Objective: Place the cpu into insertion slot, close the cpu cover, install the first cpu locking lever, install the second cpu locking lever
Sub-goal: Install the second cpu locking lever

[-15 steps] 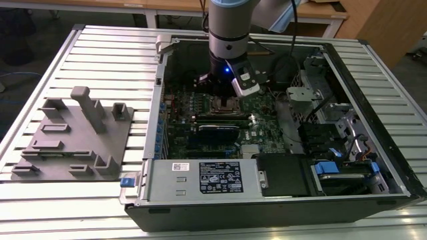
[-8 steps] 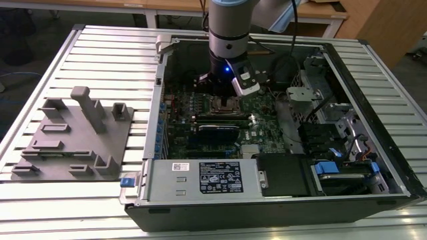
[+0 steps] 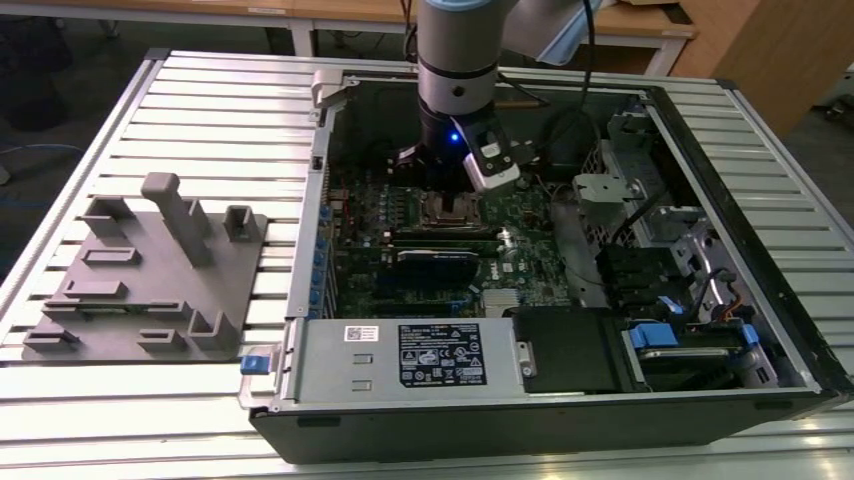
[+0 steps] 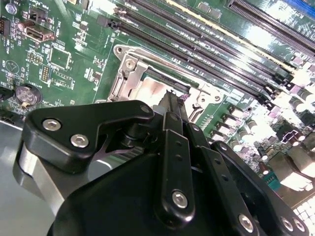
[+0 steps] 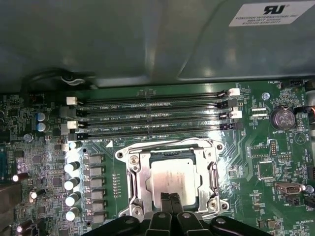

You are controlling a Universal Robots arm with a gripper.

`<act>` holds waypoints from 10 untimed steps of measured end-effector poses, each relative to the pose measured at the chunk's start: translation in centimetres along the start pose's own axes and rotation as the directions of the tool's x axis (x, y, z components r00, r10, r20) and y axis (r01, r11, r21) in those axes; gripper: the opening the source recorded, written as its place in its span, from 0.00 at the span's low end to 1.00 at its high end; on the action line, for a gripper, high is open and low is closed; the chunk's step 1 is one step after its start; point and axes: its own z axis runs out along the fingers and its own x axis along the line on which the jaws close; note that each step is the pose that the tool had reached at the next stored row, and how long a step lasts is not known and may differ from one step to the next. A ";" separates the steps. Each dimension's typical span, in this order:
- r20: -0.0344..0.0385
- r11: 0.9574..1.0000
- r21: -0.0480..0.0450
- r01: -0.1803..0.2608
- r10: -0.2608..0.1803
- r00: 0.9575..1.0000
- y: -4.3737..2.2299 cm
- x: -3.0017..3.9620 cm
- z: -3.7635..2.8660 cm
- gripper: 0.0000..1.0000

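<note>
Already, cpu (image 5: 170,177) sits in insertion slot (image 5: 173,181), cpu cover (image 5: 136,178) folded down around it as far as visible. End effector (image 5: 170,202) clenched, empty, fingertips pressed together just above cpu's near edge. Lever state by slot: cannot tell; lever steps judged pending.

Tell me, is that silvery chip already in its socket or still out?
In. The cpu lies flat inside the insertion slot, framed by the cpu cover, in the first wrist view. The gripper hovers at its edge, jaws together.
</note>
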 end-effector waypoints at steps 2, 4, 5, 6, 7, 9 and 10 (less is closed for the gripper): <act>0.000 1.000 -0.001 0.007 -0.007 1.000 0.01 -0.04 0.01 0.10; -0.001 1.000 -0.002 0.014 -0.014 1.000 0.01 -0.13 0.03 0.10; -0.001 1.000 -0.002 0.017 -0.017 1.000 0.02 -0.26 0.05 0.10; -0.001 1.000 -0.002 0.018 -0.018 1.000 0.03 -0.40 0.06 0.10; -0.001 1.000 -0.002 0.018 -0.018 1.000 0.05 -0.52 0.08 0.10; -0.001 1.000 -0.002 0.017 -0.017 1.000 0.14 -0.58 0.11 0.10; -0.001 1.000 -0.002 0.018 -0.018 1.000 0.25 -0.58 0.12 0.10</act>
